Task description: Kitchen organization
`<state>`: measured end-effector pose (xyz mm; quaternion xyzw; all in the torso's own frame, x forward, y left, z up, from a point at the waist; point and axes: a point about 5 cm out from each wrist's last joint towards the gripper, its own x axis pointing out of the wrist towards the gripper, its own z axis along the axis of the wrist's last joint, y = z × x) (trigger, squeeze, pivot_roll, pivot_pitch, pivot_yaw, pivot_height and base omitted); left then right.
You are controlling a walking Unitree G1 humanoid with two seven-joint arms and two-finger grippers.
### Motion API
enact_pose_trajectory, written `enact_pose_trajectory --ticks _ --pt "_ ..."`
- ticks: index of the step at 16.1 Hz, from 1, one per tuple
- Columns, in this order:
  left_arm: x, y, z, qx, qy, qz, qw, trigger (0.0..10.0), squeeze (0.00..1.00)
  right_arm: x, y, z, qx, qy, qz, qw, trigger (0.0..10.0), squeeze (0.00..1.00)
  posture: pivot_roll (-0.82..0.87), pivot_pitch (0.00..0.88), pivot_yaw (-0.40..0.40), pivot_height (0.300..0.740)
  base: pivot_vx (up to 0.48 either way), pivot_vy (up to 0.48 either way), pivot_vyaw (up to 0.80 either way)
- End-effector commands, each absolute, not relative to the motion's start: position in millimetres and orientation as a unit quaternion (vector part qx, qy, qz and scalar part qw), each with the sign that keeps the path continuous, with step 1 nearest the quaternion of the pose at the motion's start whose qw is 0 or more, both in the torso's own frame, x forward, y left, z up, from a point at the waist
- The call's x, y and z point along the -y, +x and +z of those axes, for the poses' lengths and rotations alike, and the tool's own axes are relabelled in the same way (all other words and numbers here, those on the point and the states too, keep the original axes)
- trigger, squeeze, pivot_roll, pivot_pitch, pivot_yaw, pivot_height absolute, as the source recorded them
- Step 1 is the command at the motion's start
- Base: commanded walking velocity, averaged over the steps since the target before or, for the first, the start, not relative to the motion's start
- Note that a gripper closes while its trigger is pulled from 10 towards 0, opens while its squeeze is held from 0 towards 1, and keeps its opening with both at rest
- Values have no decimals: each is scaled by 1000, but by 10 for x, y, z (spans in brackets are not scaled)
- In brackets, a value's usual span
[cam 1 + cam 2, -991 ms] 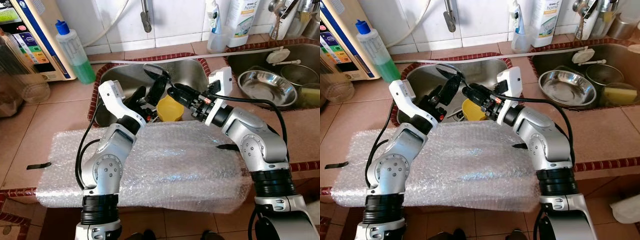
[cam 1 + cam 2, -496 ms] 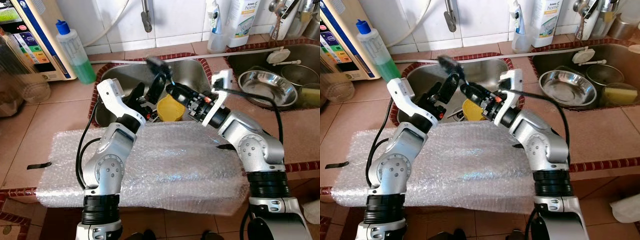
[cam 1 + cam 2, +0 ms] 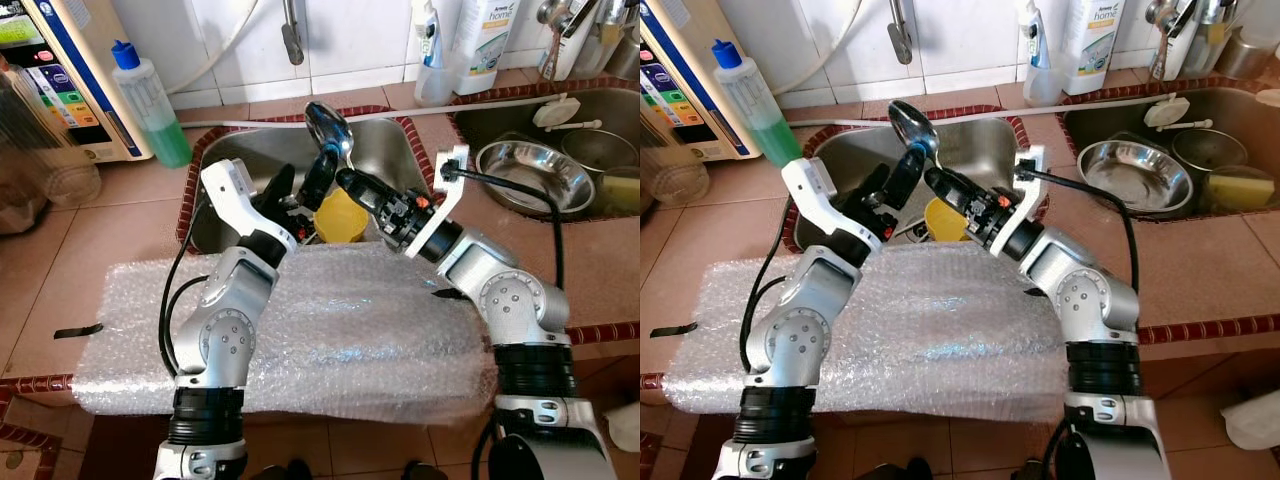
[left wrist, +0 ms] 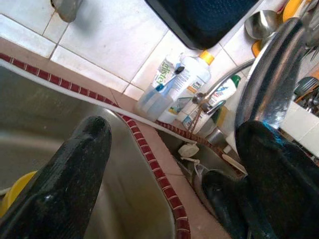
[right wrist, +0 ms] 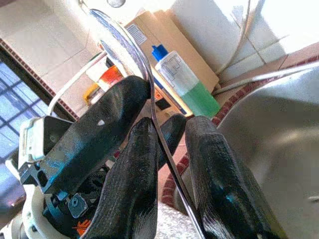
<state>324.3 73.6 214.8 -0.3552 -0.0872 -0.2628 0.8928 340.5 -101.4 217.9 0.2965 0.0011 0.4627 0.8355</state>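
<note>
Ladle (image 3: 328,126) now raised upright above the sink (image 3: 383,142), short of the bench's back edge.
Right claw (image 3: 341,178) pinches its handle; left claw (image 3: 300,182) spread wide, one finger touching the handle.

I see a shiny steel ladle (image 3: 328,127) raised over the sink, bowl up, pinched between black fingers.

2 head eyes looking down over sink (image 3: 380,150), 2 wrist cameras close along fingers

Both grippers (image 3: 322,170) (image 3: 345,180) raised, fingertips meeting.
</note>
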Motion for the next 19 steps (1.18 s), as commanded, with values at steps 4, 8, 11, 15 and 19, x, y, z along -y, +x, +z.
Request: enact_pose_trajectory --ticks 4,8,11,15,19 --pt "-595 3244 2342 122 -361 -296 876 10000 0 961 3436 1999 -43 356 436 825 10000 0 -291 190 140 740 0 0 0" --pt "-555 3224 2357 121 -367 -312 868 9961 0 930 3427 1949 -53 352 436 827 10000 0 -289 196 142 740 0 0 0" --pt "-487 3187 2325 110 -362 -336 863 10000 0 884 3393 1948 -59 350 455 817 10000 0 -291 195 143 740 0 0 0" --pt "-447 3178 2325 108 -360 -346 860 10000 0 769 3370 1935 -79 358 474 800 10000 0 -292 198 138 740 0 0 0" --pt "-491 3204 2319 111 -368 -332 862 0 0 742 3343 1905 -88 357 481 796 10000 0 -290 198 140 740 0 0 0"
